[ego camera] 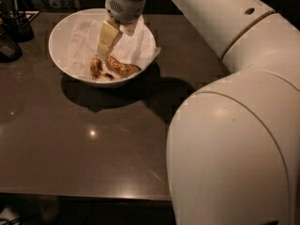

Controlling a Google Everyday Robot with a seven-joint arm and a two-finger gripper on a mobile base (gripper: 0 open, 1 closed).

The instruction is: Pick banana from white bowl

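The white bowl [60, 32] stands at the back left of the dark table, lined with crumpled white paper [140, 48]. The banana [123, 68], long, curved and brown-spotted, lies at the bowl's front right. A shorter, stubbier banana piece [96, 67] lies just left of it. My gripper [102, 53] reaches down into the bowl from the back. Its pale yellow tip sits just above the gap between the two fruits, near the banana's left end. Nothing is held.
Dark containers [10, 45] [20, 26] stand at the table's far left edge. My white arm and body [234, 144] fill the right and front right. The table's front edge [84, 193] runs along the bottom.
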